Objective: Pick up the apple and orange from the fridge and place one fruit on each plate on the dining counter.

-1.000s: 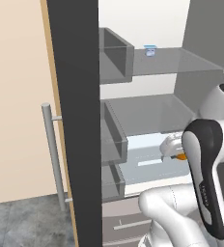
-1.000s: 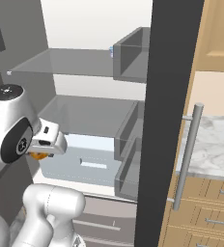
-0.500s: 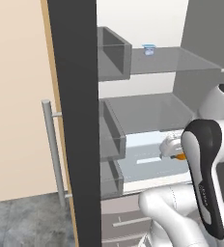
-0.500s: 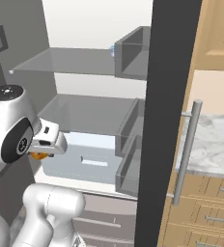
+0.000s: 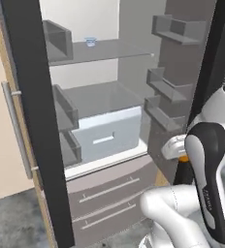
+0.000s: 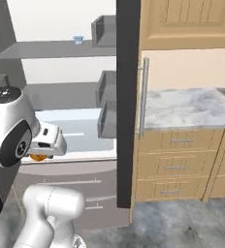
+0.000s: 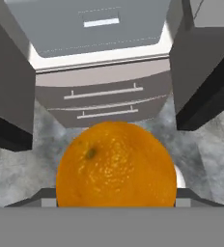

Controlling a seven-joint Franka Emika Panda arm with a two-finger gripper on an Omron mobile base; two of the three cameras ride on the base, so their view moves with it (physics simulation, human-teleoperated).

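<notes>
Holding a small, dimpled, bright orange ball of fruit, the orange (image 7: 116, 164), between the two fingers of the white arm's gripper (image 7: 116, 195), closed on the fruit's sides so that it fills the lower middle of the hand view. Carried outside the tall fridge (image 5: 27, 97) with its black door edges and grey shelves, in front of its open cavity and above the grey floor, not on any shelf. Seen from the left base view as a thin orange sliver (image 5: 183, 158) tucked under the white hand beside the dark forearm; from the right base view as a small orange patch (image 6: 38, 157) below the hand, level with the lower fridge shelf edge. Kept low and close to the arm's body, likely for a steady carry while turning away from the appliance. Doors standing wide, presumably left so for the second fruit. White drawer (image 5: 106, 133) with its small handle shut beneath the middle shelf, two grey lower drawers below it. Small pale-blue cup (image 5: 89, 41) upright near the back edge of the top shelf, well apart from the gripper. Marble-topped wooden cabinet run (image 6: 192, 107) to the right of the fridge. First fruit judged secured; delivery to a plate not yet done.
</notes>
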